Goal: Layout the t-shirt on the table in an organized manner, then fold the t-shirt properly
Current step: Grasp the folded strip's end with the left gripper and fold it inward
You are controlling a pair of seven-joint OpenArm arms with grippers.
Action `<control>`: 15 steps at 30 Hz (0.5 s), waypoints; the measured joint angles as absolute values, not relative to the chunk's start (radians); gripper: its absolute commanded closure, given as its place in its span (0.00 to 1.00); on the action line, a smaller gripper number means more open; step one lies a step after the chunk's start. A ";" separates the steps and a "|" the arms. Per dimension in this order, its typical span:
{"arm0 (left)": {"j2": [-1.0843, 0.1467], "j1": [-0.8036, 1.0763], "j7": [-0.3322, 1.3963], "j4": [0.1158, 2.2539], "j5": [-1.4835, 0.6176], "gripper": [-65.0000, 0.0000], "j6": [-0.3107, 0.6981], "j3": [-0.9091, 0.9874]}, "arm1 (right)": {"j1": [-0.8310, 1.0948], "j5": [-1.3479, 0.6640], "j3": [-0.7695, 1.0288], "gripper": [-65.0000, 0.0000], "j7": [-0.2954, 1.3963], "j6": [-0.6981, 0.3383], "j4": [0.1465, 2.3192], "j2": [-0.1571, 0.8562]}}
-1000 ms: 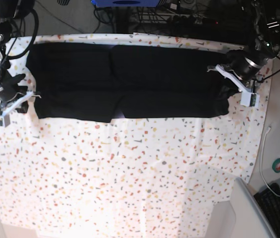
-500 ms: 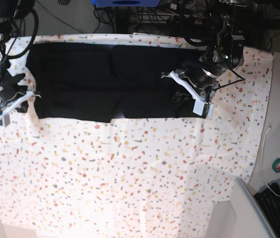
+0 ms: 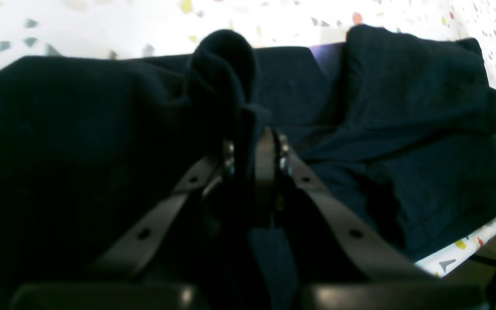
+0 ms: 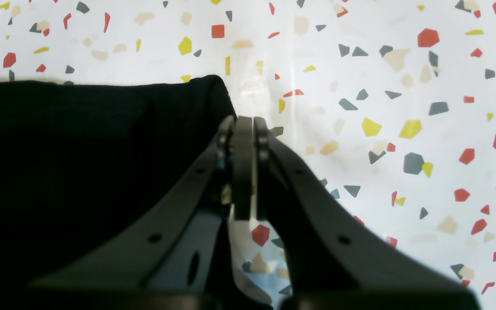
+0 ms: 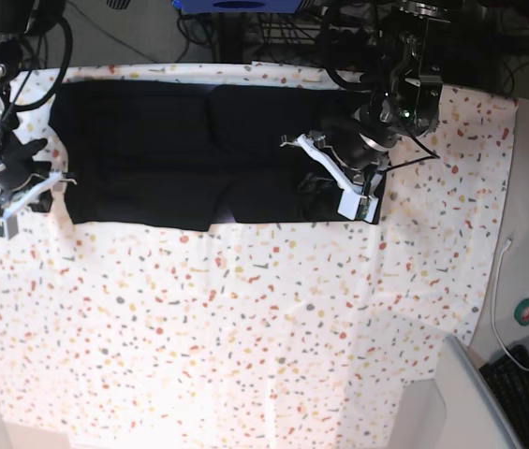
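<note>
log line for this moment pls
left tool: shut on t-shirt, folding | right tool: shut at shirt corner | table

No text, label, brand, number or sign can be read in any of the views. The shirt (image 5: 180, 150) shows only plain black cloth, with no print in sight. The worktop (image 5: 245, 327) carries nothing but small coloured flecks, which form no letters. A round green and red thing (image 5: 527, 311) at the right edge of the base view may bear a mark, but it is too small to read.
</note>
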State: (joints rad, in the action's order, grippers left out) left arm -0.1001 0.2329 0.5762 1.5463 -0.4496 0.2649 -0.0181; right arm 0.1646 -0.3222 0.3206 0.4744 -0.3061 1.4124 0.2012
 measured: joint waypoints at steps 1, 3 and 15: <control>-0.101 0.233 0.576 1.546 -0.450 1.00 0.265 -0.022 | 0.165 -0.322 0.321 1.00 0.474 -0.306 1.412 0.201; -0.101 0.233 0.576 1.546 -0.450 1.00 0.265 -0.027 | 0.165 -0.322 0.321 1.00 0.474 -0.306 1.412 0.201; -0.101 0.233 0.576 1.546 -0.450 1.00 0.265 -0.028 | 0.165 -0.322 0.321 1.00 0.474 -0.306 1.412 0.201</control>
State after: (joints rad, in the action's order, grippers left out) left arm -0.1005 0.2325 0.5758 1.5463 -0.4500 0.2646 -0.0280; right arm 0.1646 -0.3222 0.3206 0.4744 -0.3061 1.4124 0.2012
